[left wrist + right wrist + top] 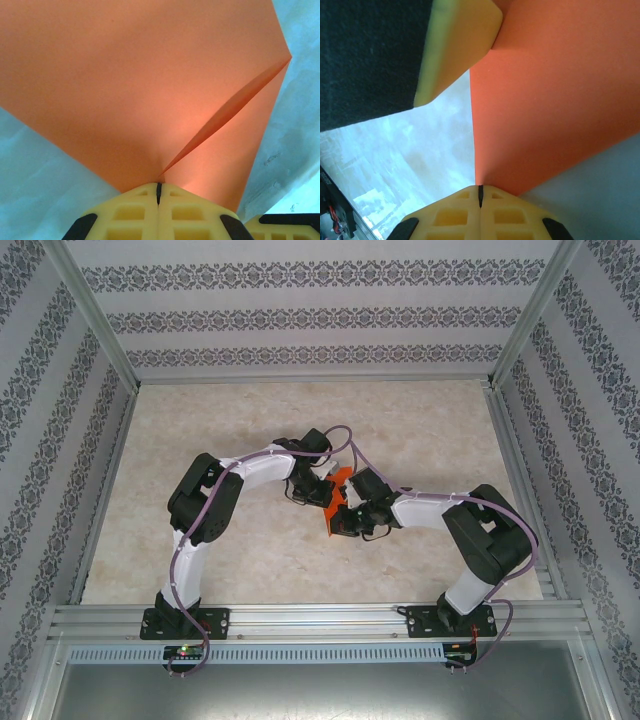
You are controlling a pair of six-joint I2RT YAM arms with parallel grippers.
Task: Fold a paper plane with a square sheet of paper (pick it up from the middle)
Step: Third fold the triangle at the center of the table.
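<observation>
Marbled table (250, 420) bears two arms (200, 505) and one orange sheet of paper (336, 498), held between them mid-table. Left gripper (159, 187) and right gripper (480, 191) each clamp its edge, jaws together. Left wrist view reveals a loose fold (225, 116), indistinct from above.

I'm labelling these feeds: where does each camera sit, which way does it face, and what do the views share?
Top external: above and behind the arms, facing down on the table; both show whole, left gripper and right gripper shut on the paper.
Left wrist: on the left arm, facing along its shut fingers into the paper.
Right wrist: on the right arm, likewise; the left gripper's finger at upper left.
Shared: every view has the paper.
</observation>
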